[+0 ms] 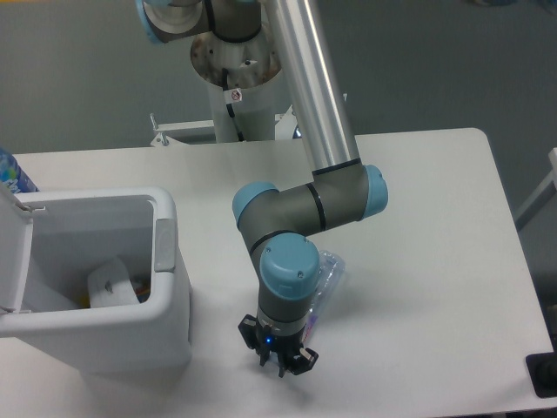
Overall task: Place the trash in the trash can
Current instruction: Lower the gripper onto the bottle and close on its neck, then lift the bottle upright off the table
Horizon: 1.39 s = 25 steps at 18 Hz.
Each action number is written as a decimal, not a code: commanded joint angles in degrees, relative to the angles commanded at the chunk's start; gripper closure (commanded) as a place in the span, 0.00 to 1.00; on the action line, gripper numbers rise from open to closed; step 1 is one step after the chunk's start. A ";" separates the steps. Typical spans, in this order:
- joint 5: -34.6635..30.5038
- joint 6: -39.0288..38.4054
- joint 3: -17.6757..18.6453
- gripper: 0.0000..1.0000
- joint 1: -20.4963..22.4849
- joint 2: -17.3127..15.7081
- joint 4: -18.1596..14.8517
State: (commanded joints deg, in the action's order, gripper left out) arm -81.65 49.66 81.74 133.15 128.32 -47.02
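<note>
white table (435,226) with trash can (170,326), bottle (326,277)

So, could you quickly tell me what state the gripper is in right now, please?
Gripper: down at the table, right beside the crushed bottle; the camera view does not show whether it is open, closed, or gripping the bottle.

Your arm reaches down over the white table (435,218), wrist pointing straight at the surface near the front edge. The gripper (280,359) sits low, just above or on the tabletop; its fingers are too small and dark to read their spacing. A crushed clear plastic bottle (325,277) lies right behind the wrist, mostly hidden by it. You have the trash can (165,261) to the left, lid open, with white crumpled trash (111,283) inside. A blue-patterned bottle (10,174) shows at the far left edge.
</note>
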 joint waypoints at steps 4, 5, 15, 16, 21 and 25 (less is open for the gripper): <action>0.09 0.00 -0.35 0.85 0.79 -0.17 0.00; 0.09 0.00 -0.35 0.85 1.05 -0.35 0.00; 7.81 -4.03 -5.70 0.85 5.01 -4.30 0.26; 8.87 -4.91 -6.41 0.85 5.18 -4.74 0.26; 14.23 -9.04 -8.51 0.85 7.73 -7.99 1.14; 17.74 -18.26 -13.43 0.85 9.93 -9.05 1.14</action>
State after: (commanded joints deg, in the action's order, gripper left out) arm -63.91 31.40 68.30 143.08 119.27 -45.88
